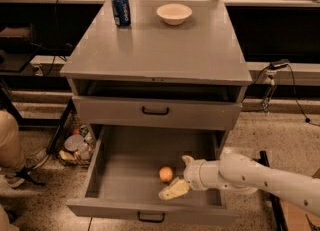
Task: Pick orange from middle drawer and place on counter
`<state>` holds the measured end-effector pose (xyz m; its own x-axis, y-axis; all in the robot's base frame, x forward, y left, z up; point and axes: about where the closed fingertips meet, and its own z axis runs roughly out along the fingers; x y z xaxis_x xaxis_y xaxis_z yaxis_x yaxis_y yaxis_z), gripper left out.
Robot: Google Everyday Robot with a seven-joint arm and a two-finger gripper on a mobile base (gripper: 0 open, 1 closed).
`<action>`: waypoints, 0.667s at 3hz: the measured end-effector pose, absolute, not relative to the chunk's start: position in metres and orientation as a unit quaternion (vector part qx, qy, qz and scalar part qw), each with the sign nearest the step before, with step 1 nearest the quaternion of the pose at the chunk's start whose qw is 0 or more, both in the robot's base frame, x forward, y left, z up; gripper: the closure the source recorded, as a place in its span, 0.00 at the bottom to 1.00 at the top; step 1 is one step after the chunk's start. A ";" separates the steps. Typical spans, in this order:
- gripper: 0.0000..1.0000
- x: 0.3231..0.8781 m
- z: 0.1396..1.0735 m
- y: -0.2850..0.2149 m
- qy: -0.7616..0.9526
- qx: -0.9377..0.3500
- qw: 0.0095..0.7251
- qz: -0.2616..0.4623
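The orange [165, 174] lies on the flat grey floor of the pulled-out middle drawer [125, 175], right of its centre. My gripper [179, 176] reaches in from the right on a white arm and sits just right of the orange, low inside the drawer. It is open, with one pale fingertip [187, 159] behind the orange and the other [172, 190] in front of it. I cannot tell whether the fingers touch the fruit. The counter [165, 50] is the flat grey top of the cabinet above.
A blue soda can [121, 9] and a white bowl [174, 13] stand at the back of the counter. The drawer above [155, 111] is slightly open. Clutter [75, 147] lies on the floor to the left, and a person's leg [10, 145] is at the left edge.
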<state>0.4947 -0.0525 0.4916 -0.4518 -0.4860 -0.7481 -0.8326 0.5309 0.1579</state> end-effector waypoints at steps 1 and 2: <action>0.00 0.525 0.482 -0.042 0.795 -0.405 0.367 0.263; 0.00 0.549 0.451 -0.034 0.789 -0.414 0.384 0.242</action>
<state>0.5493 -0.0339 0.4507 -0.3619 -0.4672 -0.8067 -0.8391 0.5403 0.0635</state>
